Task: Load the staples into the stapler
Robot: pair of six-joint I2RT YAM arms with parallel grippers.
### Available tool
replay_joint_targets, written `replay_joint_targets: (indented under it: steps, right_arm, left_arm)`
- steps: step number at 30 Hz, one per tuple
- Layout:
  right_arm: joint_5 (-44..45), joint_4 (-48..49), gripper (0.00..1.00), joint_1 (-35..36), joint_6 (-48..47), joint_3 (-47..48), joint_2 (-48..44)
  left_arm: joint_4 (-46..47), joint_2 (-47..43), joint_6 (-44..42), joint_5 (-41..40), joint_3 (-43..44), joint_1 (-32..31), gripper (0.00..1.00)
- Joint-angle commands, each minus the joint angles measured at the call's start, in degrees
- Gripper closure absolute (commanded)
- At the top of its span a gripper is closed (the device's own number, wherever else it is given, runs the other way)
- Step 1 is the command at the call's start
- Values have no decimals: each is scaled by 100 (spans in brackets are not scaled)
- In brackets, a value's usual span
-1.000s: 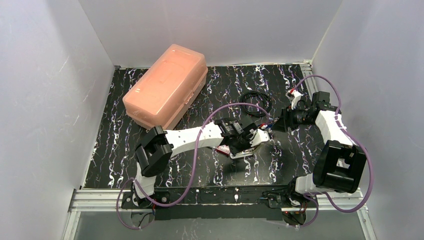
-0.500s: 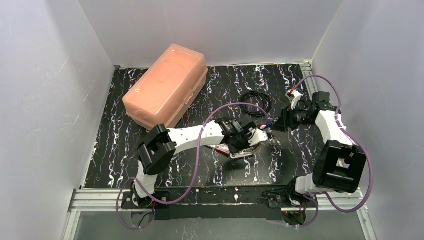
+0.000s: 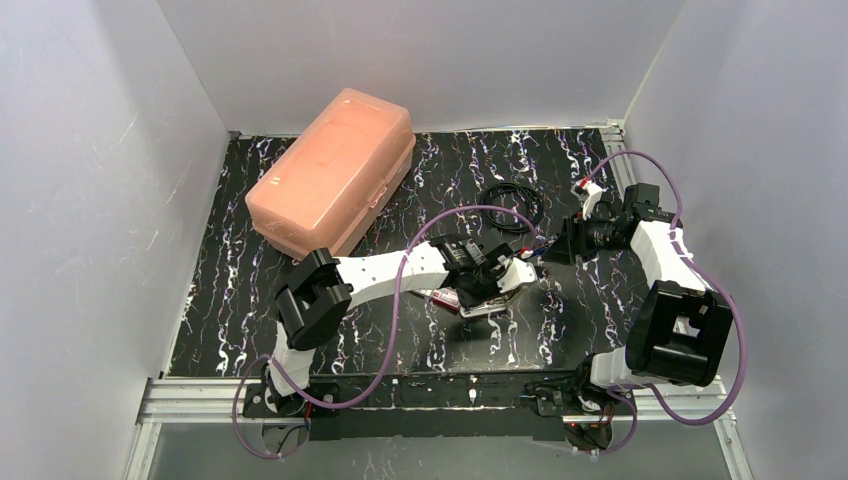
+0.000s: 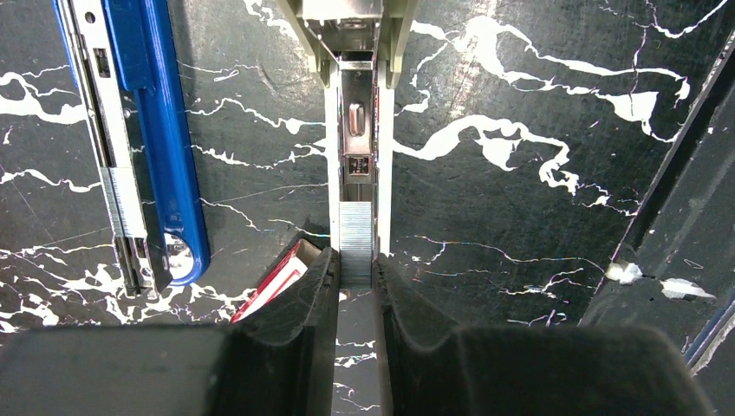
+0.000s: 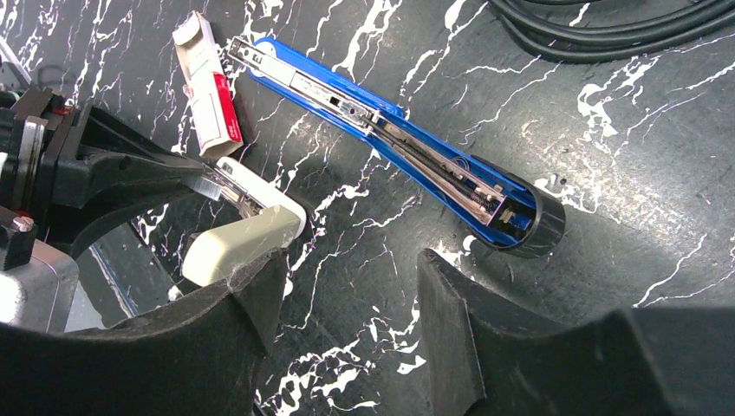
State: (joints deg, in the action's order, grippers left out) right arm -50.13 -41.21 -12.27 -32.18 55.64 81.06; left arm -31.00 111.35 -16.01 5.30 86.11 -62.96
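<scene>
Far to the left of my left jaws, at the back, sits the salmon case (image 3: pixel 335 170), well out of the work. Closer in, the blue stapler (image 4: pixel 160 130) lies open, parallel to my reach and to the left of the jaws. The staple box (image 4: pixel 276 284) lies just beside the outer face of the left finger; I cannot tell whether they touch.

The left gripper (image 4: pixel 354 264) is pinched narrow on the near end of the strip of staples (image 4: pixel 355 234). The strip lies in the open channel of the cream stapler (image 4: pixel 356 104), straight ahead of the jaws. I judge the strip light, slick and brittle. It should snap if bent, so I'd hold it by its flat sides and keep it in line with the channel.

The right gripper (image 5: pixel 347 269) hangs with its jaws apart and empty. The cream stapler's body is just off its left finger, the blue stapler lies ahead, and the black cable (image 5: pixel 607 26) is beyond to the right. The box and the blue stapler crowd any sideways shift.
</scene>
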Motion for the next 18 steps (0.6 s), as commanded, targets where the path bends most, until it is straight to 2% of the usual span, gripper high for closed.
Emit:
replay_joint_targets:
  steps: [1,18]
  right_arm:
    - [-164,-124,36,-32,-115,149,15]
    - [-175,-141,36,-35,-127,149,22]
  left_arm:
    - [-74,10,-90,112,59,29,100]
    - [-93,85,-117,161,64,58,100]
